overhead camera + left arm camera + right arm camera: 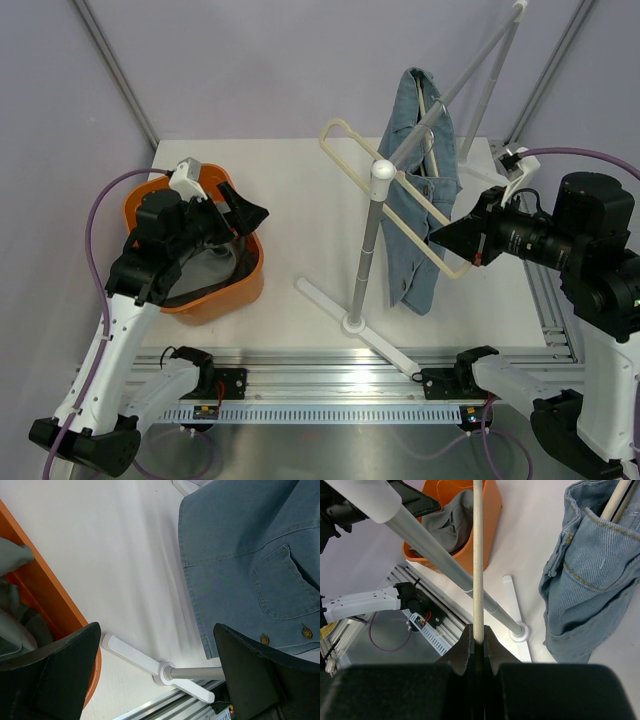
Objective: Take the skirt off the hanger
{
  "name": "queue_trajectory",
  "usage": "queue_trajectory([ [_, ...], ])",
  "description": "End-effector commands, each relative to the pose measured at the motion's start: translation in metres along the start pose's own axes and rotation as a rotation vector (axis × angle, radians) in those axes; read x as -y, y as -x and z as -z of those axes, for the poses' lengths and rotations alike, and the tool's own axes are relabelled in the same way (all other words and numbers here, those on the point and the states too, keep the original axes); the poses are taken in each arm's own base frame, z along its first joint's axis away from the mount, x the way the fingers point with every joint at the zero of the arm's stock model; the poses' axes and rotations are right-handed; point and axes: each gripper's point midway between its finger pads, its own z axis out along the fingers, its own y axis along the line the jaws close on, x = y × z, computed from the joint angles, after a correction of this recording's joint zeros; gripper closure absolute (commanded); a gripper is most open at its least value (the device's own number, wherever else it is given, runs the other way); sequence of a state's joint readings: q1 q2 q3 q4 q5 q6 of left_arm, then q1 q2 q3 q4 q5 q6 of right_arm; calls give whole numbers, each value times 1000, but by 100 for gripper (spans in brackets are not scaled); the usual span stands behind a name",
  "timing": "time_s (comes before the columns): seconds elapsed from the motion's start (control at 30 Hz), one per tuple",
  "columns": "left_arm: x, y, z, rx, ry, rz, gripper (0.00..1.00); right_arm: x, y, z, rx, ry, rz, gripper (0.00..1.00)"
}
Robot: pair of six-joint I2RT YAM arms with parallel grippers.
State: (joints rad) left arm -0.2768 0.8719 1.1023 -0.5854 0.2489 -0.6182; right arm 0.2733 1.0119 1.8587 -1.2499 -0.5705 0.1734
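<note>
White table [290, 230], lilac walls [250, 60]. Skirt [415, 215] hangs vertically, hem down. Right claw [478, 639] pinches the hanger [478, 555]; left claw [238, 205] gapes empty.

The left arm [105, 335] and right arm [600, 250] had white links and black housings. Purple cables [570, 151] trailed alongside. Black fingers [65, 675] were wedge-shaped.

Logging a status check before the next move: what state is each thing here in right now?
Skirt: hanging on the hanger.
Hanger: one bar clamped by the right gripper.
Right gripper: shut on the hanger.
Left gripper: open, empty, over the basket.
Basket: upright, grey clothes inside.
Rack: standing upright.
</note>
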Motion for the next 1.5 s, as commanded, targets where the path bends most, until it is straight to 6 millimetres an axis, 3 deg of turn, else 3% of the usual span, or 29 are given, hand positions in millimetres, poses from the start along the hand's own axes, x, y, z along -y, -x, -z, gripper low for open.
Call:
queue_trajectory([
  [0.0,13,9,1,29,-54,-21,1,-10,10,-2,19,57,24,100],
  [0.5,10,3,-5,9,-51,-20,1,-10,-13,-8,-62,102,22,100],
  [0.67,9,0,-8,-1,-48,-18,1,-7,-18,-10,-81,101,22,96],
  [0.83,10,-2,-9,-5,-49,-22,1,-5,-19,-7,-74,81,32,82],
  [0.87,10,-2,-9,-6,-51,-22,1,-3,-18,-7,-66,70,35,76],
  [0.9,12,-2,-9,-4,-55,-26,1,-3,-16,-6,-58,62,36,63],
  [1.0,14,-2,-9,-5,-58,-29,1,-4,-10,-2,-30,50,46,46],
  [1.17,16,-9,-10,-27,-67,-41,1,-3,7,7,54,-6,68,37],
  [1.33,15,-14,-10,-39,-67,-48,1,-2,26,20,142,-62,91,34],
  [1.47,15,-18,-11,-53,-76,-48,1,10,47,29,242,-170,76,29],
])
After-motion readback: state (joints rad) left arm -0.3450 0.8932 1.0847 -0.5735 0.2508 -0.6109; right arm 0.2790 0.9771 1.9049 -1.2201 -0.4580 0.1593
